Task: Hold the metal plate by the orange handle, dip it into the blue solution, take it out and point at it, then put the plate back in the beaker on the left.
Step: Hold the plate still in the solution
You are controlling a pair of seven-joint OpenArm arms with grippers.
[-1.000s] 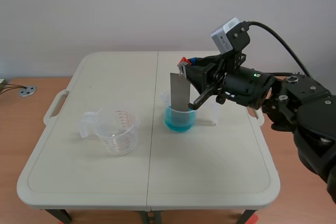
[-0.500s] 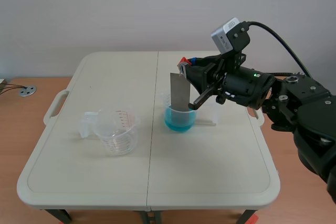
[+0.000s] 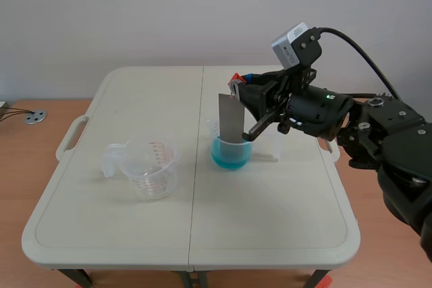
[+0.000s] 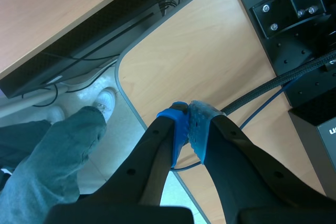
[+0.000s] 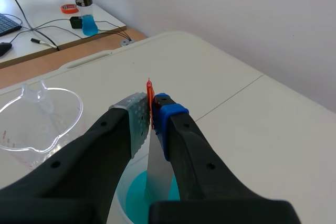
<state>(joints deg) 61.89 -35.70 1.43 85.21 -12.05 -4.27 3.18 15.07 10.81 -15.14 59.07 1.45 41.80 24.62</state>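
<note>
My right gripper [image 3: 237, 85] [image 5: 152, 115] is shut on the orange handle [image 5: 150, 98] of the metal plate [image 3: 231, 119]. The plate hangs upright, its lower edge inside the beaker of blue solution [image 3: 231, 152] [image 5: 137, 195] right of the table's middle. An empty clear beaker [image 3: 152, 168] [image 5: 37, 117] with red markings stands to the left. My left gripper [image 4: 188, 129] is shut on nothing, off the table over a wooden desk; the scene view does not show it.
The white folding table [image 3: 121, 99] has a centre seam and side handles. A neighbouring desk [image 5: 31, 30] holds a bottle of blue liquid [image 5: 86, 9], cables and a keyboard. A person's legs [image 4: 47, 156] appear below the left gripper.
</note>
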